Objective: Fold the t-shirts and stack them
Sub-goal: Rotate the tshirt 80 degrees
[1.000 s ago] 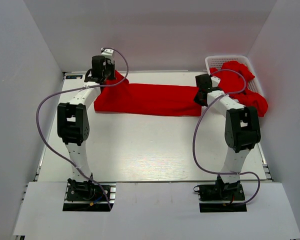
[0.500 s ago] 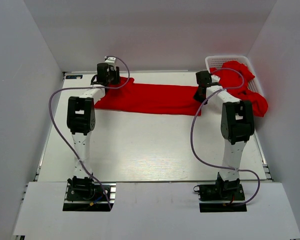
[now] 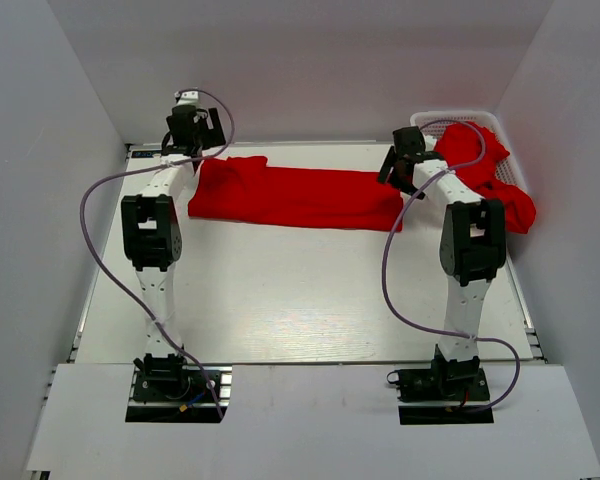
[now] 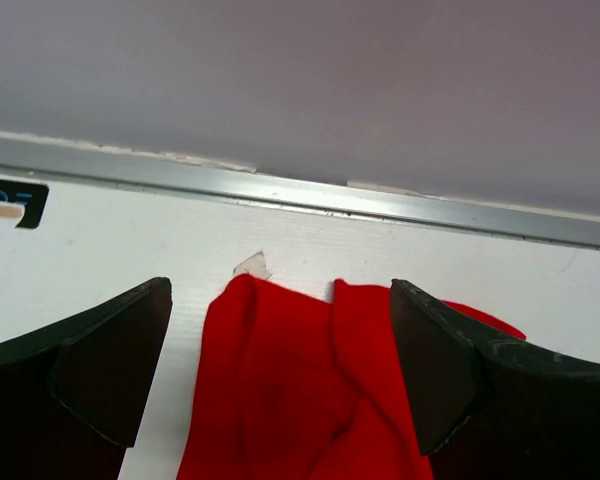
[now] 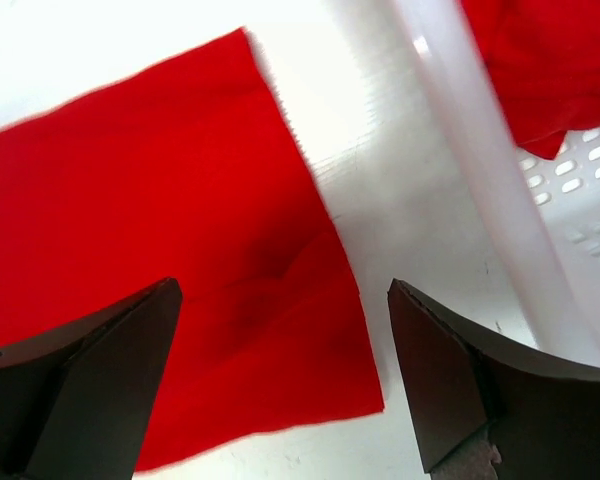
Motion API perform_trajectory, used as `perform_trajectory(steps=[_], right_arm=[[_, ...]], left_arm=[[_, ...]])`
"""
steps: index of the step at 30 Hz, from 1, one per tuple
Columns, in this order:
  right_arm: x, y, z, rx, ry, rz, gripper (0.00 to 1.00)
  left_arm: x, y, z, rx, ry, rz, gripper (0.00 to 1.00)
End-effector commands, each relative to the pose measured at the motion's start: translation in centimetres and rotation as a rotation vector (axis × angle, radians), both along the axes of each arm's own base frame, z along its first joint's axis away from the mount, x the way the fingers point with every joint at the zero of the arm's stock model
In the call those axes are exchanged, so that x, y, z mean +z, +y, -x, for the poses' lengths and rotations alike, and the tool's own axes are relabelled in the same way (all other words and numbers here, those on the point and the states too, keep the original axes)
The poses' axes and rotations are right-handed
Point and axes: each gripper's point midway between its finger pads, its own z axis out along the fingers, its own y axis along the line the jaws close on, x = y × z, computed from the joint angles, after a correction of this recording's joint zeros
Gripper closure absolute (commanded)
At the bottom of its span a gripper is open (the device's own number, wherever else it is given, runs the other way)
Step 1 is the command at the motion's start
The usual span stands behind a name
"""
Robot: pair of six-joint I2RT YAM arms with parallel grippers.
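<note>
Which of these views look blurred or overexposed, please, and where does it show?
Top external: sharp and evenly lit, mild sheen on the table. Left wrist: red t-shirt fairly crisp, near fingers dark and soft. Right wrist: white mesh basket rim smeared and washed out, table beside it nearly blown out.

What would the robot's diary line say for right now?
left gripper open above folded t-shirt end | right gripper open above its other end | lying flat on table | more t-shirts in basket
</note>
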Motion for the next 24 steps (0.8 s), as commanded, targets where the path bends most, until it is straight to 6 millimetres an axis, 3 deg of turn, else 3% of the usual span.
perform_trajectory(steps=[1, 3, 4, 6, 8, 9, 12, 16, 18, 19, 20, 24], right_arm=[[4.4, 1.8, 0.3, 0.147, -0.058, 0.003, 0.10], [4.6, 2.9, 0.8, 0.229, -0.053, 0.001, 0.10], [4.0, 3.8, 1.1, 0.272, -0.044, -0.005, 0.10], [3.3, 4.7, 1.5, 0.320, -0.021, -0.010, 0.10], [2.3, 6.1, 2.0, 0.371, 0.006, -0.042, 0.10], [1.7, 6.3, 2.1, 0.373, 0.022, -0.055, 0.10], [-1.0, 7.6, 2.9, 0.396, 0.085, -0.115, 0.10], [-2.9, 8.3, 3.5, 0.404, 0.129, -0.174, 0.10], [-4.3, 8.6, 4.3, 0.418, 0.164, -0.206, 0.10], [-4.7, 8.6, 4.5, 0.415, 0.174, -0.213, 0.10], [-5.8, 8.5, 5.4, 0.410, 0.208, -0.215, 0.10], [-8.2, 8.5, 7.8, 0.407, 0.275, -0.246, 0.10]], left_arm=[[5.3, -0.9, 2.5, -0.037, -0.004, 0.046, 0.00], [3.6, -2.4, 4.1, -0.091, 0.072, 0.060, 0.00], [3.9, -2.4, 4.8, -0.091, 0.083, 0.060, 0.00], [1.1, -4.2, 6.6, -0.160, 0.179, 0.097, 0.00], [0.2, -5.6, 8.3, -0.213, 0.230, 0.164, 0.00], [-2.1, -5.8, 9.4, -0.212, 0.286, 0.185, 0.00], [-5.5, -6.6, 11.6, -0.207, 0.374, 0.237, 0.00], [-10.2, -6.5, 13.1, -0.160, 0.506, 0.268, 0.00], [-11.2, -6.6, 12.9, -0.149, 0.541, 0.276, 0.00], [-13.3, -6.4, 13.2, -0.134, 0.588, 0.271, 0.00], [-13.3, -6.3, 12.3, -0.126, 0.585, 0.265, 0.00], [-16.8, -6.1, 11.3, -0.089, 0.670, 0.261, 0.00]])
